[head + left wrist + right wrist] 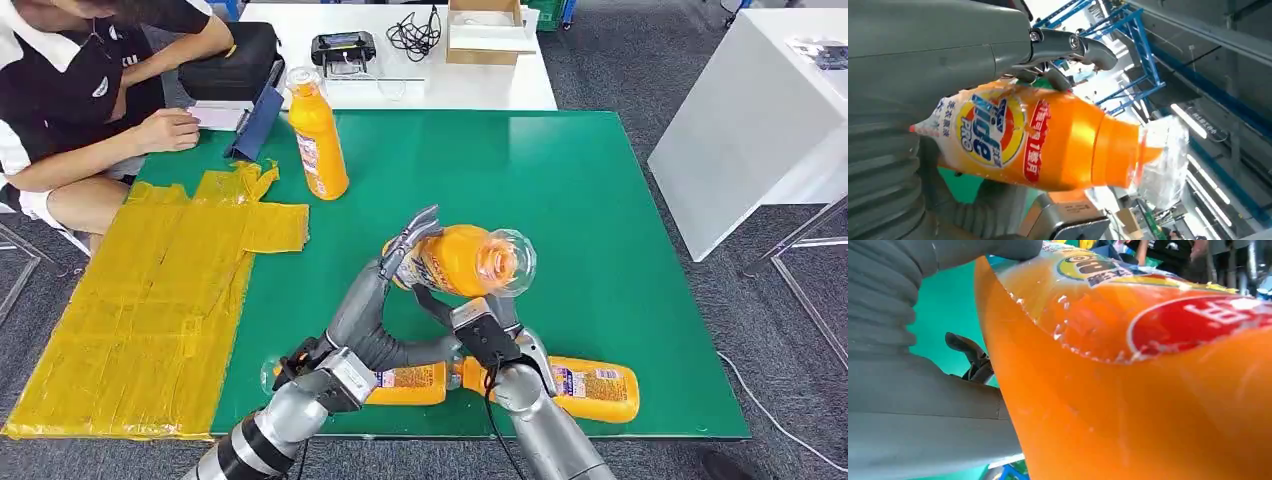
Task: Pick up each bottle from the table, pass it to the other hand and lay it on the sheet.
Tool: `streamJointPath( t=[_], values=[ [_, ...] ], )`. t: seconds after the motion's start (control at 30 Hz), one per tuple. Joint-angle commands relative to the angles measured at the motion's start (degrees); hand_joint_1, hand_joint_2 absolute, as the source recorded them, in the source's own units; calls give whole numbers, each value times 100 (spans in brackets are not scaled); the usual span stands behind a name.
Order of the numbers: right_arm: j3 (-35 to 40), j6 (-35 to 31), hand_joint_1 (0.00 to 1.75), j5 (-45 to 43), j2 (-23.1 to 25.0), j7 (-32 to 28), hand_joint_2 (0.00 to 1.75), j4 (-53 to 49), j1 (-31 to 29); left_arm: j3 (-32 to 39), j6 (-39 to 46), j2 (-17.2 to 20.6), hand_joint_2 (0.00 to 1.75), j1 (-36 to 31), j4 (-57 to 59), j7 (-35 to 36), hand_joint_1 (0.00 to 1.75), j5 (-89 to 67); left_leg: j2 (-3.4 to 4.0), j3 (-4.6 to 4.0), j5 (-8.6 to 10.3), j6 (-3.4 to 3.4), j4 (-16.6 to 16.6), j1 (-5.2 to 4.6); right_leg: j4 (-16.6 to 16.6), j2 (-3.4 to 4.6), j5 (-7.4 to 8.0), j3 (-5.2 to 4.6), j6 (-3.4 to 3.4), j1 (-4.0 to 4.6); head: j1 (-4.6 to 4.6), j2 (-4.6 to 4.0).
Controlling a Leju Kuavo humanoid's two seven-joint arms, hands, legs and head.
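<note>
An orange detergent bottle (462,260) with a clear cap hangs on its side above the green table (600,200). My left hand (405,250) grips its base end, fingers wrapped over the label (993,130). From below, my right hand (483,328) holds the same bottle (1148,365), with the thumb (998,247) over it. A second bottle (318,135) stands upright at the back, by the yellow sheet (150,300). Two more bottles lie along the front edge, one (410,383) partly behind my left arm and one (592,388) to the right.
A person (90,90) sits at the back left corner, one hand resting near a blue tablet (258,120). Behind the green table a white table (400,60) carries a black bag, a small device, cables and a box. Another white table (760,130) stands to the right.
</note>
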Motion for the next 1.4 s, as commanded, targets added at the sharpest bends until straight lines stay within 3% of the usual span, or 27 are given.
streamJointPath(
  t=[0.03,0.53,1.4],
  values=[
    [806,-169,175,580,-45,79,175,103,-160,-345,330,-151,175,-213,514,87,0,-311,4,29,-9,-8,-5,4,-8,7,-6,31,-5,4,2,0],
    [1282,58,175,586,-10,202,175,265,-75,-3,591,-192,175,-262,200,-9,0,-87,-1,14,-6,-7,0,7,-5,0,-5,17,-5,6,0,0],
    [1392,116,175,555,-31,234,175,349,-110,306,924,-210,175,-258,89,-150,0,188,-2,24,-8,-8,-1,7,-6,0,-9,27,-5,5,2,0]
  ],
)
